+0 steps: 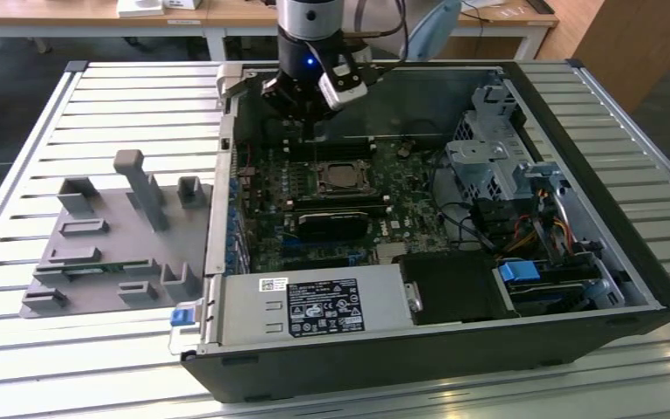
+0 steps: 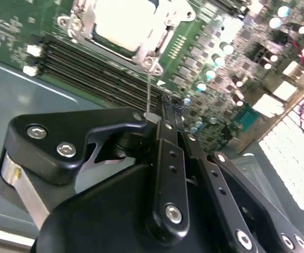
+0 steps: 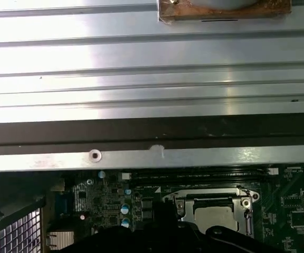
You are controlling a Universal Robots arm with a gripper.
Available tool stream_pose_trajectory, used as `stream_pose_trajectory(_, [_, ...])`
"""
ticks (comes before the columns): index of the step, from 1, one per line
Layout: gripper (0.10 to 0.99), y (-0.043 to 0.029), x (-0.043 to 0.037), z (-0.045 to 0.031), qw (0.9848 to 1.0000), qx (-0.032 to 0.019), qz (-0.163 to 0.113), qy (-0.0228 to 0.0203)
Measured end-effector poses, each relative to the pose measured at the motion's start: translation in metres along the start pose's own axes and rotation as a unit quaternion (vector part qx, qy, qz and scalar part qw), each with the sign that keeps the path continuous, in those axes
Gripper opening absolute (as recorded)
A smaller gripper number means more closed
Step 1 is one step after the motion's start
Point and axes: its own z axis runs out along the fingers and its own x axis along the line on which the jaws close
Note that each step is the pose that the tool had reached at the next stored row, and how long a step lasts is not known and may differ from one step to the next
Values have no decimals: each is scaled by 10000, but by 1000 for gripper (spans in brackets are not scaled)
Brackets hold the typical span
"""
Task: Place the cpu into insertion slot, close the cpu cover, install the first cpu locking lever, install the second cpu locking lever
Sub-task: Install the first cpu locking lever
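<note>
gripper (image 1: 310,120) is hovering over the green motherboard (image 1: 417,218) with its fingers (image 2: 165,137) pressed together, a thin wire locking lever (image 2: 149,89) rising up to their tips. the cpu (image 1: 338,177) is sitting in the insertion slot (image 1: 317,181), under the lowered cpu cover (image 2: 162,39).

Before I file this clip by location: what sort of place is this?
Probably a robotics lab or workshop: an open desktop computer case lies on a slatted metal table, a grey fixture tray beside it, wooden desks beyond.

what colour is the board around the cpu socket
Green; the board shows best in the second wrist view.
</note>
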Motion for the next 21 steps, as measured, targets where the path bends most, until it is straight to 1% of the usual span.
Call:
stream_pose_trajectory(2, [106,7,-63,3,10000,0,0,1])
stream_pose_trajectory(4, [106,15,-146,9,10000,0,0,7])
stream_pose_trajectory(5, [106,25,-239,17,10000,1,1,14])
stream_pose_trajectory(6, [106,29,-283,21,10000,2,1,18])
stream_pose_trajectory(7, [106,33,-322,26,10000,1,1,21])
stream_pose_trajectory(8, [106,34,-342,31,10000,0,1,20])
stream_pose_trajectory(12, [106,32,-347,38,10000,2,2,19])
stream_pose_trajectory(13, [106,31,-347,41,10000,-18,1,15])
stream_pose_trajectory(15, [106,31,-347,45,9998,-184,-1,21])
stream_pose_trajectory(16, [106,31,-347,54,9998,-209,-6,19])
stream_pose_trajectory(17, [106,30,-349,63,9998,-210,-27,20])
stream_pose_trajectory(20, [106,28,-349,89,9995,-206,-243,31])
stream_pose_trajectory(21, [106,27,-352,101,9994,-206,-269,31])
